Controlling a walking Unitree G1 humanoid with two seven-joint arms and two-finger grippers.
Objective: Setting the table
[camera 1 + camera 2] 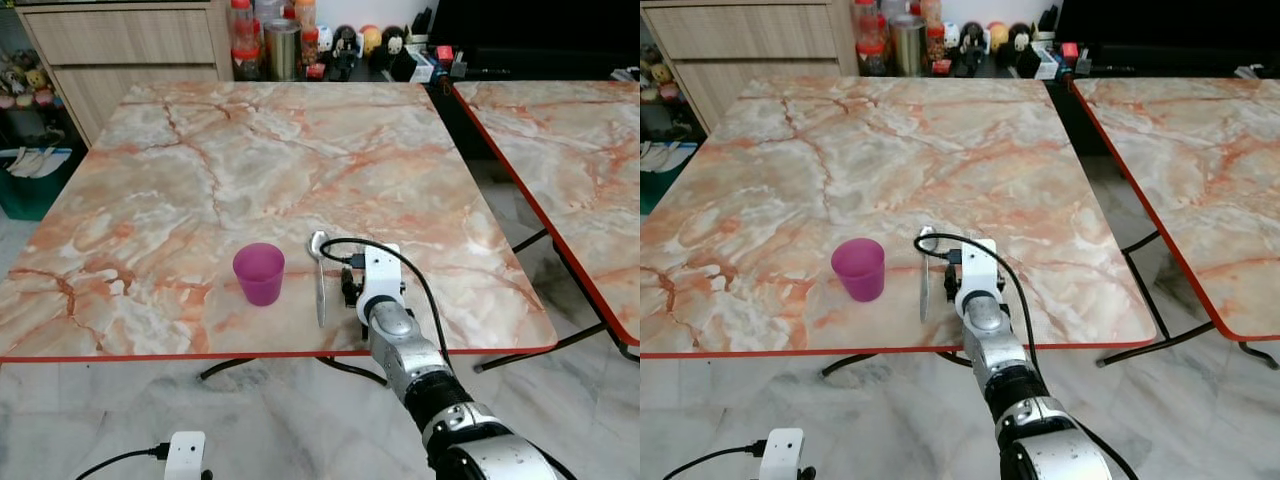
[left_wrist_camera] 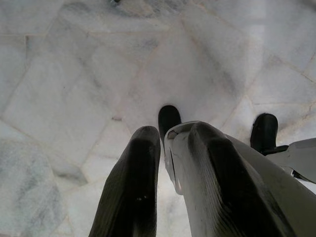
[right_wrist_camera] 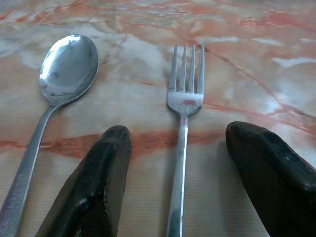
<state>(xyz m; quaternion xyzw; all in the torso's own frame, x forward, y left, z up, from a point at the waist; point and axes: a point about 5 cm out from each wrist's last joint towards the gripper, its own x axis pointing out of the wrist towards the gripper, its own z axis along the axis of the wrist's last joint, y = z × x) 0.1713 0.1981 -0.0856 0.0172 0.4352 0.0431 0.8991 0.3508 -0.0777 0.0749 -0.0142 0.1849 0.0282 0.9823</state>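
On the marble table (image 1: 200, 160), a purple cup (image 1: 259, 273) stands upright near the front edge. Just to its right lies a silver spoon (image 1: 319, 280), bowl pointing away from me. My right gripper (image 3: 180, 129) is low over the table beside the spoon, open. A silver fork (image 3: 185, 98) lies flat on the marble between its black fingers (image 3: 98, 182), parallel to the spoon (image 3: 66, 66), and neither finger touches it. In the eye views the wrist (image 1: 378, 275) hides the fork. My left gripper (image 2: 168, 133) hangs idle over the floor, shut on nothing.
A second marble table (image 1: 580, 150) stands to the right across a narrow gap. Beyond the far edge are wooden drawers (image 1: 120, 40) and a shelf of jars and figurines (image 1: 290, 45). A green bin (image 1: 30, 185) sits on the floor at the left.
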